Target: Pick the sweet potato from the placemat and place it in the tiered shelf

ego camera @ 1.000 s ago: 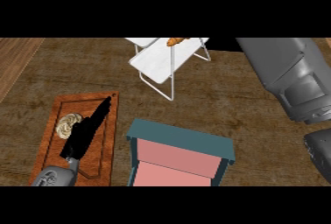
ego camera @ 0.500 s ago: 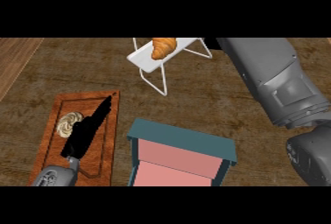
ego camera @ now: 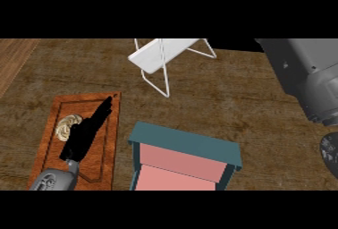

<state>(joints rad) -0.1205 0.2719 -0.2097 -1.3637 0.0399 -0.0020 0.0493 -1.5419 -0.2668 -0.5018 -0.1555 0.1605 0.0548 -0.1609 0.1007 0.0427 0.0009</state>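
Observation:
The white tiered shelf [ego camera: 162,53] on wire legs stands at the back of the counter, its upper part cut off by the view's top. No sweet potato shows on it or anywhere else. The rust-brown placemat [ego camera: 99,161] lies at the front left with a round pale pattern [ego camera: 68,127] on it. My left hand [ego camera: 86,132] rests flat over the placemat, fingers straight and pointing up and to the right, holding nothing. The grey right forearm [ego camera: 307,74] shows, at the right edge and running up out of the view; its hand is mostly hidden.
A teal box [ego camera: 188,144] with a pink inside stands at the front centre, right of the placemat. The counter's brown top [ego camera: 218,103] lies bare between the box and the shelf. A lighter wooden strip [ego camera: 13,58] runs along the far left.
The orange sweet potato seen on the shelf half a second ago no longer shows. The right forearm has shifted to the right edge. The left hand has stayed on the placemat.

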